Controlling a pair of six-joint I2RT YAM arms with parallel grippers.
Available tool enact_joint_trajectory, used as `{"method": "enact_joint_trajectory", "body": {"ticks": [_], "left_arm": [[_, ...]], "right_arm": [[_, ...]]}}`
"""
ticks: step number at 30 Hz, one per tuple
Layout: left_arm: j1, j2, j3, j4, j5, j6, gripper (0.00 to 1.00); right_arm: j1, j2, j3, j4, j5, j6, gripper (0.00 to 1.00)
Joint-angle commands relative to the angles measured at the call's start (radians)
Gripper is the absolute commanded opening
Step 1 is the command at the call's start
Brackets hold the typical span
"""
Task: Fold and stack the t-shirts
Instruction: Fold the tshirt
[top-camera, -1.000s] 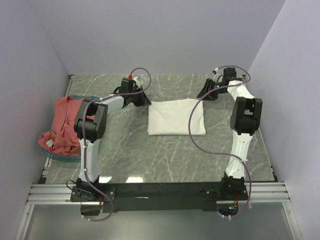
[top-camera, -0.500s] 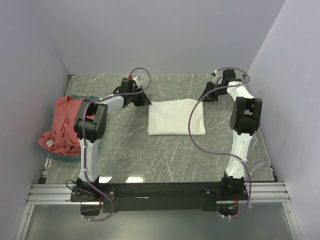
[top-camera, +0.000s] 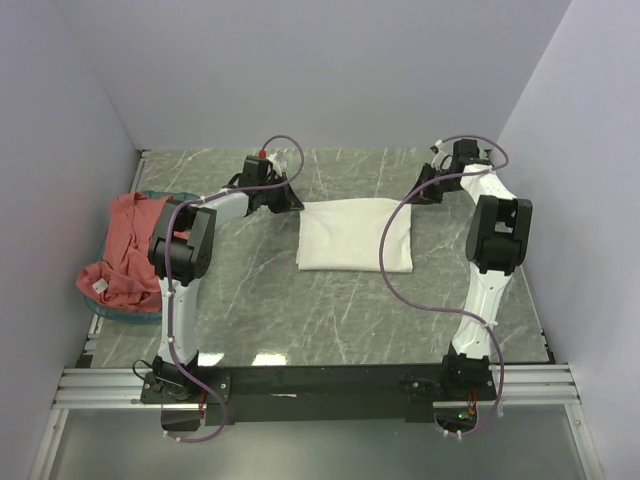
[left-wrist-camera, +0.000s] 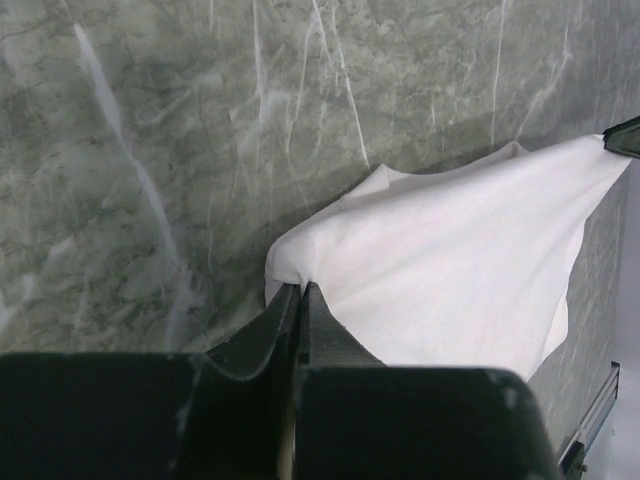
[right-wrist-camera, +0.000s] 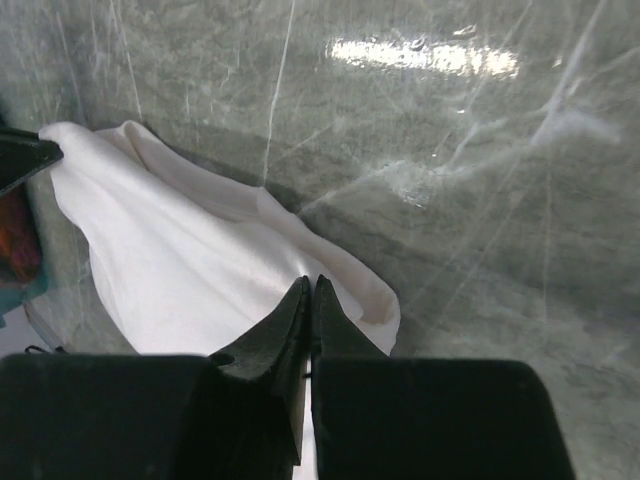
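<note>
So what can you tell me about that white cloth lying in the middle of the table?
It is a white t-shirt of soft, plain cloth, folded into a rough rectangle with no print showing. It lies on the grey marbled table, its far edge held up a little. The left claw is shut on its far left corner and the right claw on its far right corner, each puckering the cloth a little. The right arm's purple cable crosses over its right side.

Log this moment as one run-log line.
left gripper: shut on white t-shirt, far-left corner | right gripper: shut on far-right corner | white t-shirt: folded, on table | red t-shirt: in basket, untouched
</note>
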Motion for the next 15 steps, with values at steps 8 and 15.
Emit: {"method": "enact_joint_trajectory", "body": {"ticks": [8, 15], "left_arm": [[0.004, 0.019, 0.054, 0.032, 0.014, 0.017, 0.04], [0.004, 0.040, 0.087, 0.022, 0.002, 0.011, 0.05]], "right_arm": [[-0.022, -0.060, 0.008, 0.064, 0.152, -0.098, 0.01], [-0.018, -0.035, 0.028, 0.096, 0.265, -0.138, 0.25]]}}
